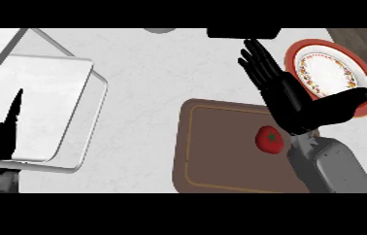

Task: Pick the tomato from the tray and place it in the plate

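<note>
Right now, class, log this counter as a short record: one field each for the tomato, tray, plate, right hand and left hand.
tomato: red, lying on the tray's right part, not held
tray: brown, rounded corners, at the counter's lower middle
plate: red rim, white centre with patterned ring, at the upper right, nothing visible in it
right hand: open, fingers straight, above the tray's upper right corner, beside the plate
left hand: at the left edge, fingers up, resting

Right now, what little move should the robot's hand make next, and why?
Probably lower the right hand back toward the tomato. Its fingers are straight and hold nothing, pointing past the tray, while the tomato lies on the tray beside the wrist. The plate waits at the right.
</note>
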Robot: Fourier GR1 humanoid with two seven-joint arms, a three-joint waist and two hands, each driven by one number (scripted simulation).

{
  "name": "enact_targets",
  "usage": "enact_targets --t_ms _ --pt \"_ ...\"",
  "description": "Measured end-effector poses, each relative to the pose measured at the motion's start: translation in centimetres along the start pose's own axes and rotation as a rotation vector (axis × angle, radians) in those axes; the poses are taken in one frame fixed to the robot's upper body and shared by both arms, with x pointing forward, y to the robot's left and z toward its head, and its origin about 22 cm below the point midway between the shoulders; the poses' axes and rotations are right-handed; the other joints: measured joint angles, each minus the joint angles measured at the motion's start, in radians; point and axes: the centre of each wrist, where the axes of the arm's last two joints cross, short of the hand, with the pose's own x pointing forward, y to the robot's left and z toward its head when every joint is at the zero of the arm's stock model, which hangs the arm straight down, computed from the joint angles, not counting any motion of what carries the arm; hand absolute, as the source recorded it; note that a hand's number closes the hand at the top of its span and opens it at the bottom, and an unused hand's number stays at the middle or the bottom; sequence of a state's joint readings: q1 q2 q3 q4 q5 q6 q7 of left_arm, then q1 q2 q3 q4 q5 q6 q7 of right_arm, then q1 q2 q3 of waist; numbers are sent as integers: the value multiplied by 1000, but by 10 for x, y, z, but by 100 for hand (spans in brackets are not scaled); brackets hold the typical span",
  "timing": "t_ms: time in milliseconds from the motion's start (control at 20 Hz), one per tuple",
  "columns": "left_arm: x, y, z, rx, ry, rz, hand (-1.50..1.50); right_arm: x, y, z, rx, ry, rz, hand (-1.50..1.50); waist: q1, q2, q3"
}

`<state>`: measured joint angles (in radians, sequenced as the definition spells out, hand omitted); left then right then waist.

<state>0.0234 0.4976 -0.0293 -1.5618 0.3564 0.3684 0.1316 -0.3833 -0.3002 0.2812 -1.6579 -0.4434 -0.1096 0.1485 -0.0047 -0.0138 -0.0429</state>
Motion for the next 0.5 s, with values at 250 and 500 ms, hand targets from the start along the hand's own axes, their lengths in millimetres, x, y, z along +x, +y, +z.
enact_targets --t_ms 250,500 --pt "-16 1 22 74 168 413 0 28 -53 11 -197 -77 162 150 -39 -3 22" --pt "-27 21 45 -71 70 467 0 44 -122 37 -508 -23 491 -150 -130 5 23"
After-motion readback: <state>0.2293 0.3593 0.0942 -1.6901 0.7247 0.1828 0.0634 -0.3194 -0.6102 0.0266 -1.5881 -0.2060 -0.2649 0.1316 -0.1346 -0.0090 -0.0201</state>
